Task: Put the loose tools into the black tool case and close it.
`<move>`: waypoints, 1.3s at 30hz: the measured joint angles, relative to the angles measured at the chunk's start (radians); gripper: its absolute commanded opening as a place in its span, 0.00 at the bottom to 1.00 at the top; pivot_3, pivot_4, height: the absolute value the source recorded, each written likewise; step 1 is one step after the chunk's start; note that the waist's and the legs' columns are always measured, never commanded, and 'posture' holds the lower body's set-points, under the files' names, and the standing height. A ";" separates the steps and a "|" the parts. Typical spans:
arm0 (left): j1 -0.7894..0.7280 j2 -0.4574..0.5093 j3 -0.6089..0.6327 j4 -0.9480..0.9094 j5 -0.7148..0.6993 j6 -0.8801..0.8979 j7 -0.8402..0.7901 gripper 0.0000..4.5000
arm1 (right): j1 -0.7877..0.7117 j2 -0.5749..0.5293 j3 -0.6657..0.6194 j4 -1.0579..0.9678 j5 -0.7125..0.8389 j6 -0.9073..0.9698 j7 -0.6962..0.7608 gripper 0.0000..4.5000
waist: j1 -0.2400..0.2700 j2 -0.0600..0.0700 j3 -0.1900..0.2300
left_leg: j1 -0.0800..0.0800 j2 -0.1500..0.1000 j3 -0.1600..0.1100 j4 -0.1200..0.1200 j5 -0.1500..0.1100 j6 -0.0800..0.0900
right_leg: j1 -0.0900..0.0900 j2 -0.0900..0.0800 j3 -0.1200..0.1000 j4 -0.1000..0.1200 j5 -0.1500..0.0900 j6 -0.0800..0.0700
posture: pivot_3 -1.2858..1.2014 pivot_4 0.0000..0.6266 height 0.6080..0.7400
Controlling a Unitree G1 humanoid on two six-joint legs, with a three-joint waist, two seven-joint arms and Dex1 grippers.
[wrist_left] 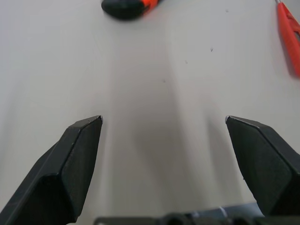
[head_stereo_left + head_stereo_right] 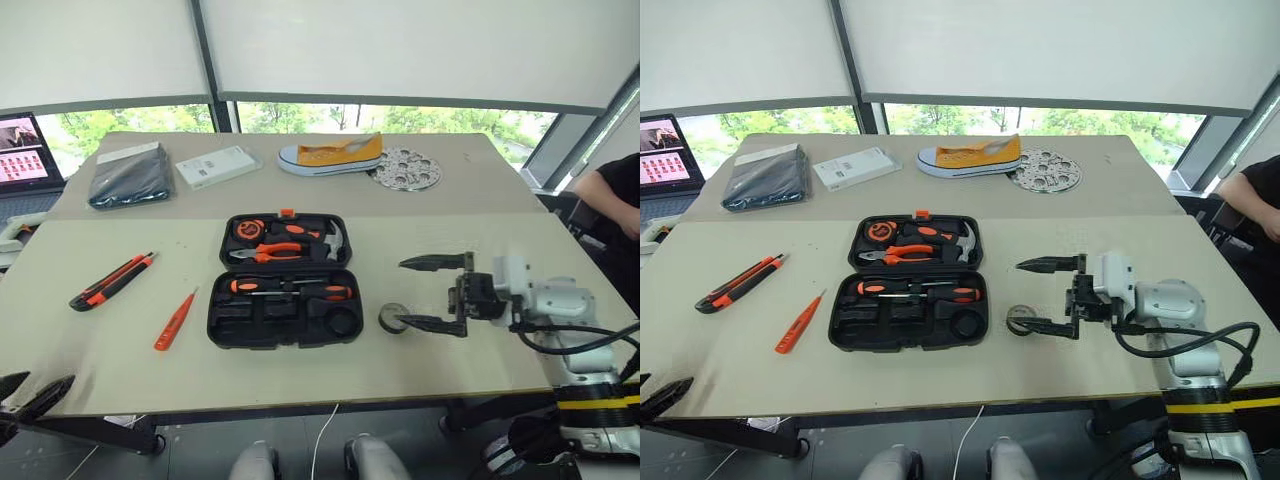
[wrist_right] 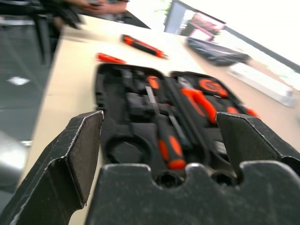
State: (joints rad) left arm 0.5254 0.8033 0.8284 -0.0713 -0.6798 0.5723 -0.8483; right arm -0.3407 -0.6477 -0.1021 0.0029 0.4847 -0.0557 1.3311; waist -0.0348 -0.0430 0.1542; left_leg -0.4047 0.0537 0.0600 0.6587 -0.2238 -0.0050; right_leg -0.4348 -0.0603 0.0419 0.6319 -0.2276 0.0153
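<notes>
Head views, over a pale counter (image 2: 120, 360). The black case (image 2: 285, 280) lies open at the counter's middle, its lid half on the far side. The far half holds a tape measure (image 2: 248, 229), pliers (image 2: 278, 251) and a hammer (image 2: 330, 238). The near half holds two screwdrivers (image 2: 290, 288) laid side by side in its far slots; a round slot (image 2: 343, 322) at its near right corner is bare.

Left of the case lie the orange tester (image 2: 175, 320), just beside it, and farther left the knife (image 2: 112, 280), both slanted. Right of the case, near its near right corner, the tape roll (image 2: 393, 318) rests on the counter.

The right hand (image 2: 432, 293) hangs level right of the case, pointing left, fingers spread wide and holding nothing; its near finger (image 2: 430, 323) reaches to the tape roll, though whether the two touch cannot be told. The left hand (image 1: 164, 126) is low over the counter's near left part, fingers wide apart and bare, with the knife's end (image 1: 126, 7) and the tester (image 1: 288, 33) beyond it.

At the far edge: a dark packet (image 2: 130, 178), a white box (image 2: 218, 165), a yellow shoe (image 2: 332, 155) and a perforated metal disc (image 2: 405, 168).
</notes>
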 measured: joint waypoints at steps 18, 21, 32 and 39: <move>-0.479 -0.069 -0.482 -0.352 0.049 0.447 0.518 0.82 | -0.082 0.030 0.050 -0.054 0.005 0.031 -0.075 1.00 | 0.021 0.000 0.000 | -0.001 -0.004 0.000 0.000 0.001 0.002 | 0.002 0.002 0.002 0.000 0.007 0.001 | 0.52 0.24 1.00; -0.482 -0.071 -0.489 -0.346 0.070 0.451 0.525 0.60 | -0.082 0.030 0.052 -0.058 0.005 0.032 -0.076 1.00 | 0.022 0.001 0.000 | 0.001 -0.004 0.000 0.000 0.001 0.002 | 0.004 0.002 0.002 0.000 0.007 0.001 | 0.52 0.24 1.00; -0.408 -0.031 -0.419 -0.041 0.168 -0.058 0.146 0.12 | -0.056 0.001 0.050 -0.117 0.007 0.064 -0.079 1.00 | 0.022 0.000 0.001 | 0.003 -0.003 0.000 0.000 0.001 0.002 | 0.005 0.001 0.000 -0.001 0.003 -0.007 | 0.52 0.24 1.00; -0.643 0.141 -0.515 0.009 0.131 -0.281 -0.337 0.12 | 0.002 -0.069 0.010 -0.158 0.009 0.115 -0.114 1.00 | 0.052 0.000 0.001 | -0.003 -0.005 0.000 0.002 0.001 0.002 | 0.004 0.000 0.000 -0.003 0.003 -0.004 | 0.52 0.24 1.00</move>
State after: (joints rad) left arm -0.1177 0.9447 0.3129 -0.0628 -0.5484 0.2910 -1.1850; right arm -0.3386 -0.7166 -0.0918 -0.1553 0.4938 0.0593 1.2169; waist 0.0174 -0.0431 0.1550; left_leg -0.4074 0.0491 0.0604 0.6605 -0.2226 -0.0031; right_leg -0.4308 -0.0605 0.0415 0.6287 -0.2242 0.0114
